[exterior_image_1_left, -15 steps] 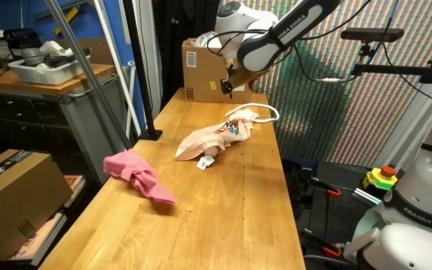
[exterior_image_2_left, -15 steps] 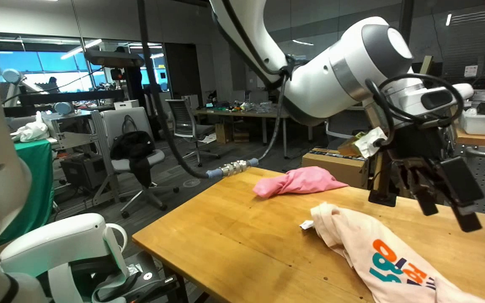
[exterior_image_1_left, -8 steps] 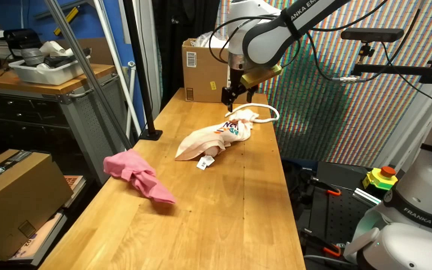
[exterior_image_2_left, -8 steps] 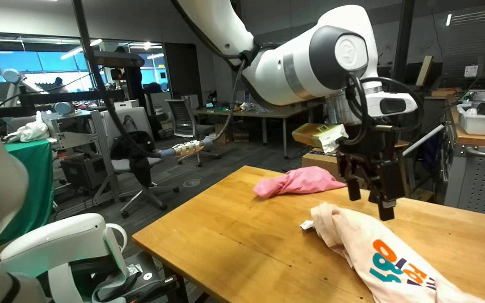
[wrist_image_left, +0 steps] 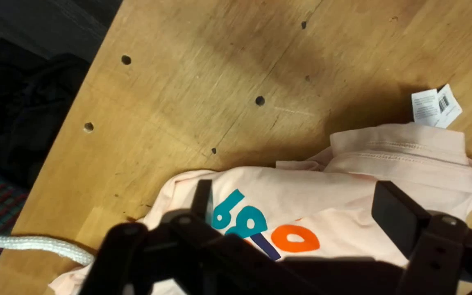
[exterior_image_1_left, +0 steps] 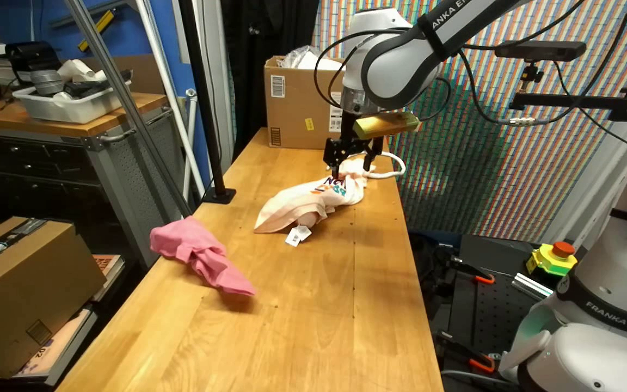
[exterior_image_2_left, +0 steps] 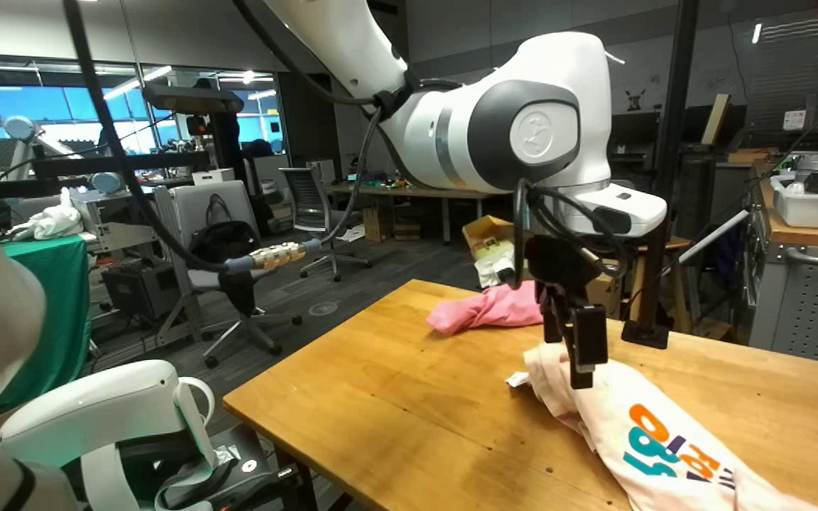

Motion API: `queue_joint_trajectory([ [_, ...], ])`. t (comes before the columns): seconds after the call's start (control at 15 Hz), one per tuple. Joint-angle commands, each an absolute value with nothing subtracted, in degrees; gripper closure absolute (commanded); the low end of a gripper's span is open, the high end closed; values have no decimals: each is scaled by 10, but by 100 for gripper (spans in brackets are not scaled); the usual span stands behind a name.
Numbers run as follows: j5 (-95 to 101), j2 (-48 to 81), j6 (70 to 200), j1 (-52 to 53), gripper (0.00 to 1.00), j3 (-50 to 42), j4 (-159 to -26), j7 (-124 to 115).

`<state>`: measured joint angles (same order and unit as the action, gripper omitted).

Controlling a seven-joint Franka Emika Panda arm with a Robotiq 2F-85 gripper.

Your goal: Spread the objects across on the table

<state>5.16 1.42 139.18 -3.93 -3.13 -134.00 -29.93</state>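
In an exterior view, the gripper [exterior_image_1_left: 351, 171] stands spread wide over the pale cloth [exterior_image_1_left: 305, 202], which lies in the far part of the table [exterior_image_1_left: 313, 316]; whether they touch, I cannot tell. There, nearer and at the left edge, lies the pink cloth [exterior_image_1_left: 199, 249].

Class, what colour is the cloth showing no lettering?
Pink; that cloth shows best, unblocked, in an exterior view.
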Motion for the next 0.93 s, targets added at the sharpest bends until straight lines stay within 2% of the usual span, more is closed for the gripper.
queue_joint_trajectory([
  [0.0, 28, 19, 1441, -33, 0, -34, -1349, -392],
  [0.53, 11, 69, 1479, -36, 0, -57, -1341, -592],
  [0.87, -94, 100, 1512, -38, 0, -56, -1336, -601],
])
